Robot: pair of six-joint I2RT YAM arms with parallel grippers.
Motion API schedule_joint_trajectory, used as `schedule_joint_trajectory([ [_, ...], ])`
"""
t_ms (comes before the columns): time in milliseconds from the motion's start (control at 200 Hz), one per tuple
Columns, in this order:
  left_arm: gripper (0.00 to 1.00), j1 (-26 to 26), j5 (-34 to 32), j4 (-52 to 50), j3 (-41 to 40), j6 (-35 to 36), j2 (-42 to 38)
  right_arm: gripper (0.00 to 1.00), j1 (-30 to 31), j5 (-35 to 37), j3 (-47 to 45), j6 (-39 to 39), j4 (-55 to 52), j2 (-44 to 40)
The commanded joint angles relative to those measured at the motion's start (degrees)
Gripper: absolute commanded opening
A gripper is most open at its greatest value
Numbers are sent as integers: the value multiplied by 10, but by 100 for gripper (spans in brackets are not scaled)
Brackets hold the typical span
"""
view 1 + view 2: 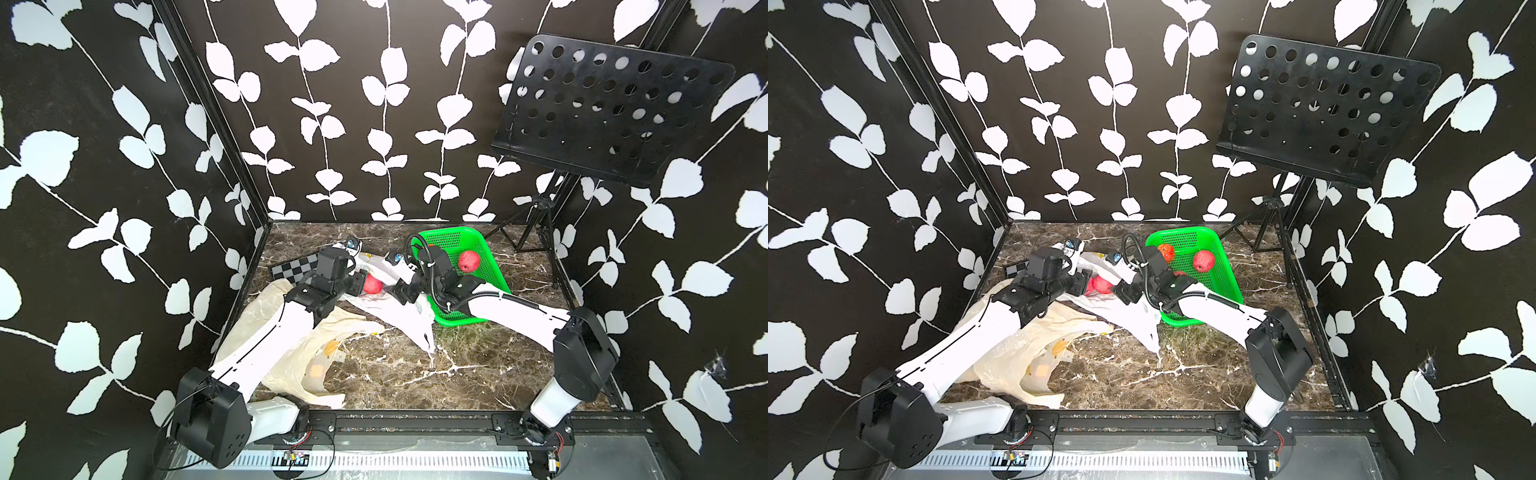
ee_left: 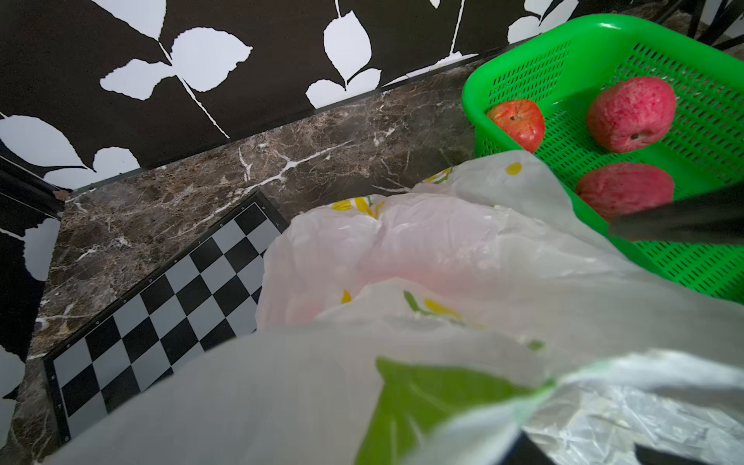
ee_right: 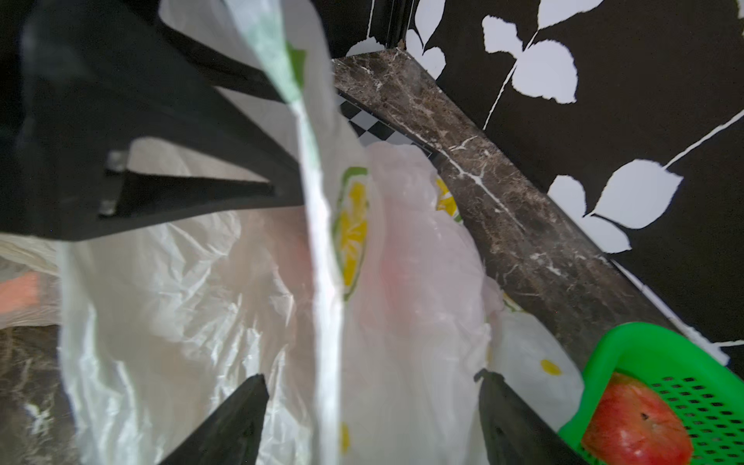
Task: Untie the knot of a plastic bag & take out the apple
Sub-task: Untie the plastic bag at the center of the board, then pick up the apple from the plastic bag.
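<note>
apple (image 1: 372, 284) touching white plastic bag (image 1: 399, 316) | green basket (image 1: 461, 322) just right | second apple (image 1: 469, 261) inside

A green basket (image 1: 446, 243) is sitting at the far right of the marbled worktop (image 1: 395, 365), holding a pink apple (image 1: 469, 261). The left wrist view is showing an orange-red apple (image 2: 518, 124) and what is probably a third fruit (image 2: 624, 189), partly hidden. A checkerboard (image 1: 293, 266) is lying flat far left. A cream bag (image 1: 291, 365) is lying crumpled front left. A perforated music stand (image 1: 602, 112) is standing behind the basket.
</note>
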Motion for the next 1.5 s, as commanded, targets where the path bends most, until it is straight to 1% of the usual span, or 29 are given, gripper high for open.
schedule_joint_trajectory([
  [0,62,4,-15,-19,16,1,1,81,5,-16,-5,15,30,-14],
  [45,62,5,-10,-16,15,3,-2,80,5,3,0,13,31,-1],
  [105,62,8,-2,-21,15,5,-5,73,5,44,10,9,37,20],
  [165,63,16,10,-28,15,7,-12,61,3,77,30,12,45,38],
  [170,63,17,12,-28,15,7,-13,59,3,82,34,14,46,41],
  [185,63,20,19,-30,13,7,-17,57,2,87,39,17,48,43],
  [235,63,29,53,-28,8,6,-31,44,-1,99,66,37,52,55],
  [270,63,32,87,-22,4,7,-43,35,-4,99,91,55,52,63],
  [290,63,33,108,-17,2,9,-50,29,-7,94,105,71,51,70],
  [335,64,33,157,-7,-1,5,-67,20,-14,80,126,102,50,79],
  [390,63,30,211,6,-5,-5,-86,12,-27,48,153,159,50,93],
  [435,64,28,244,23,-11,-15,-105,8,-36,23,165,203,57,101],
  [520,63,13,262,53,-26,-21,-141,6,-53,-24,183,278,72,110],
  [610,63,-14,257,65,-30,-11,-160,5,-58,-54,195,314,75,110],
  [705,61,-48,228,43,-10,9,-133,5,-61,-82,191,342,87,103],
  [780,59,-69,176,18,19,7,-94,5,-63,-96,178,359,95,93],
  [865,57,-74,165,23,38,-9,-71,5,-63,-88,169,355,79,87],
  [915,58,-75,170,47,33,-21,-77,5,-64,-77,163,353,70,87],
  [980,59,-75,160,69,30,-38,-91,5,-65,-65,154,353,67,85],
  [1080,60,-73,150,57,65,-67,-85,5,-64,-66,128,372,100,81],
  [1165,60,-73,187,93,80,-110,-59,5,-61,-80,116,399,135,83],
  [1270,60,-73,210,120,93,-181,-22,5,-62,-76,102,428,165,80],
  [1375,58,-74,189,88,104,-217,-15,5,-66,-62,86,447,180,74],
  [1441,57,-73,173,64,100,-216,-23,5,-69,-52,81,449,181,70],
  [1496,57,-74,181,48,90,-205,-31,5,-75,-51,75,460,192,68],
])
